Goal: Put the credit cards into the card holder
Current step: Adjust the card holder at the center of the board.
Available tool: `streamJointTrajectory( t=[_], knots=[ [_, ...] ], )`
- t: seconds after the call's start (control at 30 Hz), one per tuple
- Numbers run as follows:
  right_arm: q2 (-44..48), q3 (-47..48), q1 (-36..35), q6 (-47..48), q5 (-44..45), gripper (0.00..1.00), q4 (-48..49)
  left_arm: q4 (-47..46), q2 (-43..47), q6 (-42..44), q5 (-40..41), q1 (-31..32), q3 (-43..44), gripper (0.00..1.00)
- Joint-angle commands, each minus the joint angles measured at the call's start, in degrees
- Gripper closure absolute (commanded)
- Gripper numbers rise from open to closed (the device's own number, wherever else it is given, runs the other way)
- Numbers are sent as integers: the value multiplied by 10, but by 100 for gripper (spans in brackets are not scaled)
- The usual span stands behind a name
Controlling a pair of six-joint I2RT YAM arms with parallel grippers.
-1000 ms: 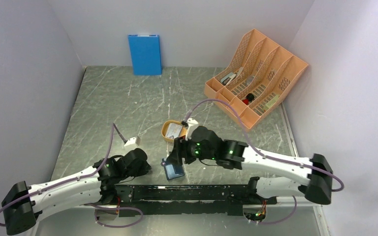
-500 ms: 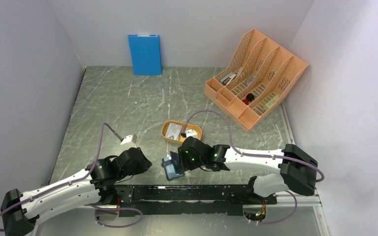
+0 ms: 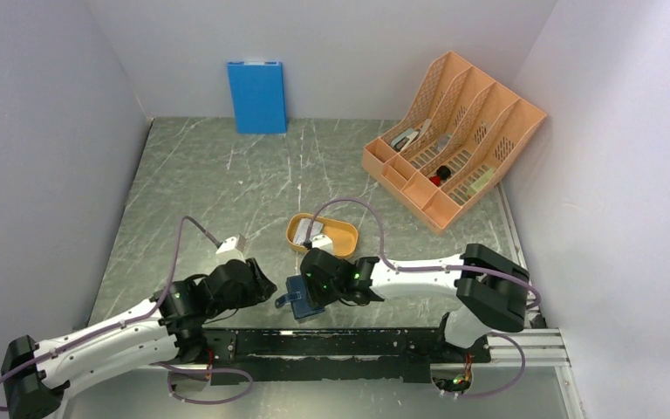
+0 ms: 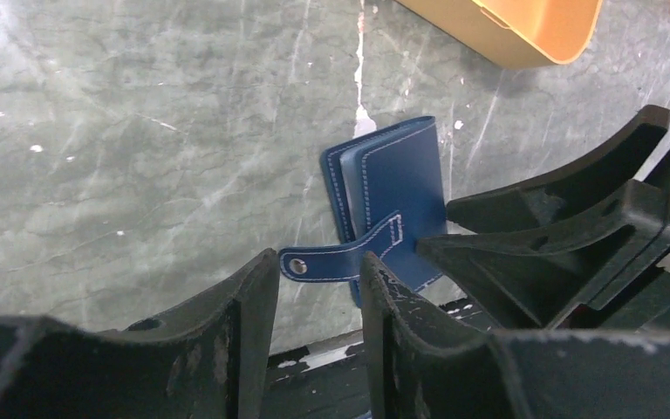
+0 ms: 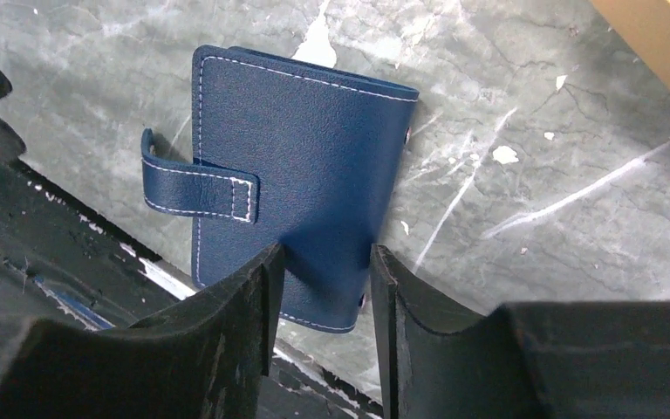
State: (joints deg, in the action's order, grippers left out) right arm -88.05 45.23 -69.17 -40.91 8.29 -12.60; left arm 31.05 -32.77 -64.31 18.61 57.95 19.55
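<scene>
1. The right arm has come down to the wallet (image 5: 305, 166) since a second ago. The right gripper (image 5: 324, 262) has pulled back from beside the tray (image 3: 349, 236) toward the near edge. The left gripper (image 4: 317, 271) has risen a little, close to the strap (image 4: 340, 257). The wallet's pale inside, showing earlier, is now covered.
2. The wallet lies folded on the table (image 3: 227, 175) close to the near edge, between the two grippers. Its strap is unsnapped and sticks out to the left.
3. The right gripper's fingers are slightly parted over the wallet's near corner and clamp nothing. I cannot tell whether they press on the cover.
4. The left gripper is also parted and empty, with the snap end of the strap just ahead of the gap.
5. The cards (image 3: 304, 229) appear to sit in the tray, just beyond the wallet, none yet loaded.
6. I judge the step in hand to be closing the wallet. The next move calls for the left fingers to pinch the strap while the right steadies the body, then fold the strap over the cover. A poor pinch could drag the whole wallet.
</scene>
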Motion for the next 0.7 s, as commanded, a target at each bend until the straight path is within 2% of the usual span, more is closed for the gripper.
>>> streamJointTrajectory(
  t=[0.0, 0.2, 0.4, 0.57, 0.67],
  knots=[
    [-27, 17, -10, -5, 42, 55, -23, -62, -40, 28, -34, 2, 25, 54],
    [-42, 23, -19, -16, 59, 54, -33, -111, -122, 50, -63, 2, 31, 44],
    [-44, 23, -23, -24, 63, 52, -33, -142, -186, 58, -68, 1, 28, 40],
    [-46, 24, -24, -25, 61, 52, -31, -158, -207, 56, -68, 2, 23, 43],
    [-44, 23, -25, -26, 59, 51, -28, -156, -217, 55, -69, 1, 20, 51]
  ],
)
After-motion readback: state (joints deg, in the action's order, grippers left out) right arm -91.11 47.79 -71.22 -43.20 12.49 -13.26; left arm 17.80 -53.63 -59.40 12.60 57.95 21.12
